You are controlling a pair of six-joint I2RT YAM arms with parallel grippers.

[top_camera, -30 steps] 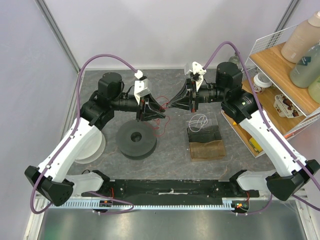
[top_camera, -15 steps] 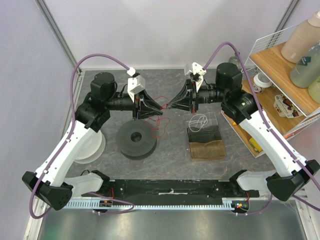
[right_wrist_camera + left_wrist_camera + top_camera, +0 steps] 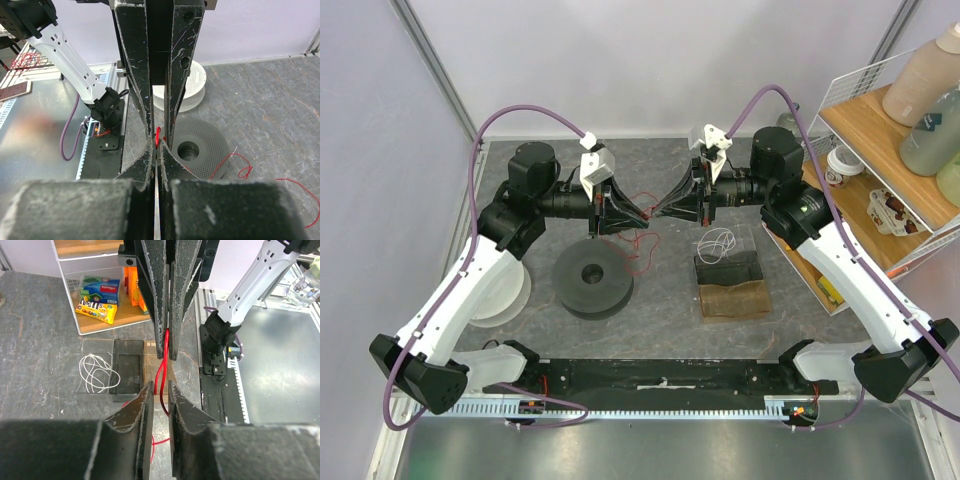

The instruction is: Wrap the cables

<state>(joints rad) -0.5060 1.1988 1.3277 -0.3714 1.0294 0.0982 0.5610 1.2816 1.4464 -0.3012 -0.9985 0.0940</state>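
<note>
The thin red wire (image 3: 641,262) hangs between my two grippers, and its loose end curls over the table beside the black spool (image 3: 593,280). My right gripper (image 3: 657,213) is shut on the wire; in the right wrist view (image 3: 156,149) the wire (image 3: 158,134) sticks out just past its tips. My left gripper (image 3: 643,219) meets it tip to tip. In the left wrist view (image 3: 160,386) the jaws stand slightly apart and the red wire (image 3: 162,367) runs through the gap, up to the right gripper (image 3: 166,356).
A white spool (image 3: 505,295) lies left of the black one. A coil of white cable (image 3: 718,242) lies in a clear tray behind a brown and black box (image 3: 732,285). A wire shelf (image 3: 880,150) with bottles and snacks stands at the right.
My left gripper stayed about where it was, at the right gripper's tips. The right arm has not moved and still holds the wire.
</note>
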